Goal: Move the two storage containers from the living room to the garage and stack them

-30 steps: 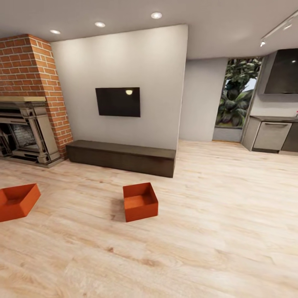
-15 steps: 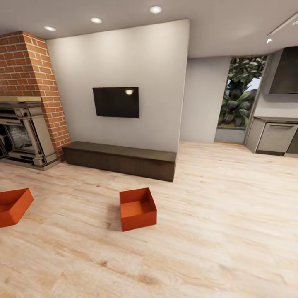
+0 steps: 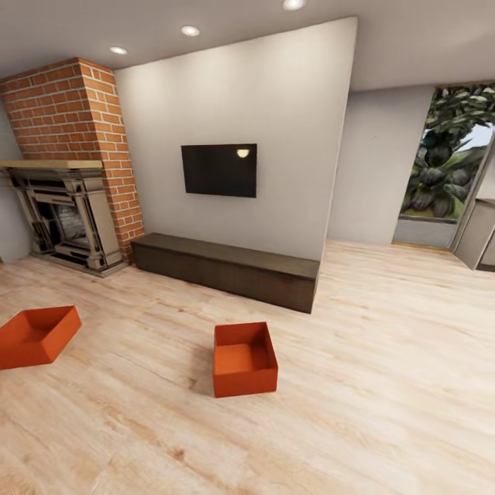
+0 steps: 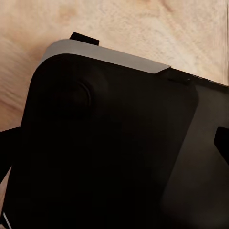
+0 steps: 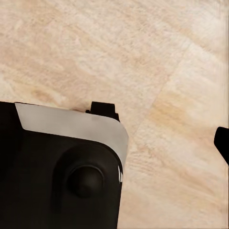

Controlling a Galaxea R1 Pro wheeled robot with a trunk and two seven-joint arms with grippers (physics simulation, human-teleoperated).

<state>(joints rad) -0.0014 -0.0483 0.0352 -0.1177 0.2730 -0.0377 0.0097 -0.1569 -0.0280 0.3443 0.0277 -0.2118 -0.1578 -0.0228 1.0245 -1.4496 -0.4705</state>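
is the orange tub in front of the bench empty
Empty: the storage container stands upright and open-topped on the wood floor, its bare bottom visible.

The supporting surface is a light wood-plank floor (image 3: 385, 357). Two orange-red storage containers rest directly on it, open side up and well apart: one (image 3: 244, 359) near the centre, in front of the bench, and one (image 3: 36, 335) at the left. A long low dark-brown bench (image 3: 227, 268) stands on the floor against the wall; its top is bare.
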